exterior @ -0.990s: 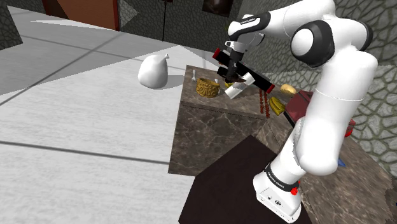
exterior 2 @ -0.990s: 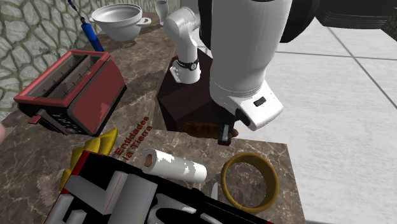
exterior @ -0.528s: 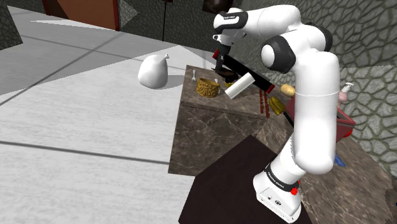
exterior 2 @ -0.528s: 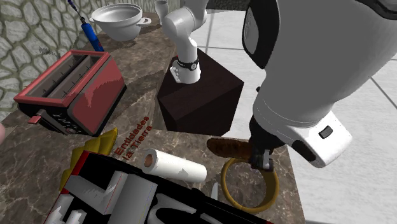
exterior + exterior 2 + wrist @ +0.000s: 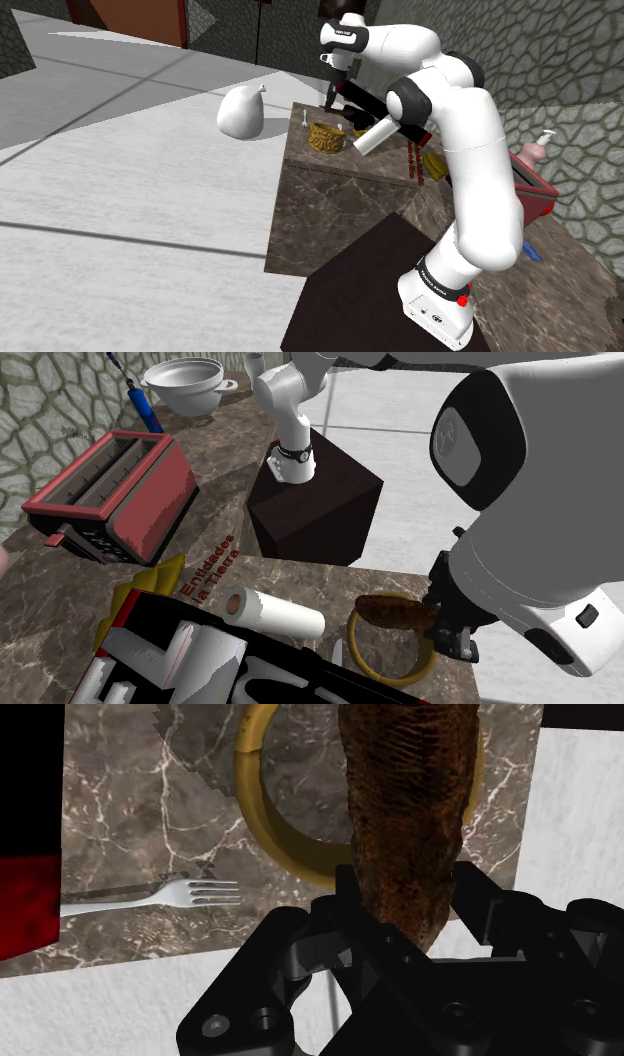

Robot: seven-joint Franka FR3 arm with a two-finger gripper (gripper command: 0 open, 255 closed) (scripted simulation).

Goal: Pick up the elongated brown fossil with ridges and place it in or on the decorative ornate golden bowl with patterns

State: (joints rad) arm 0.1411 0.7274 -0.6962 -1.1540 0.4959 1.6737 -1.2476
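In the wrist view the fossil (image 5: 405,814) runs past the picture's edge and covers one side of the golden bowl (image 5: 250,804); the fork (image 5: 150,899) has its handle end hidden behind a red-and-black box (image 5: 25,919). In the second exterior view the arm (image 5: 520,502) hides the bowl's rim on that view's right.

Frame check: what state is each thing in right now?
pincer: shut on the fossil.
fossil: held in the air above the golden bowl.
golden bowl: upright on the counter, nothing inside.
fork: lying flat beside the golden bowl.
paper roll: lying on its side.
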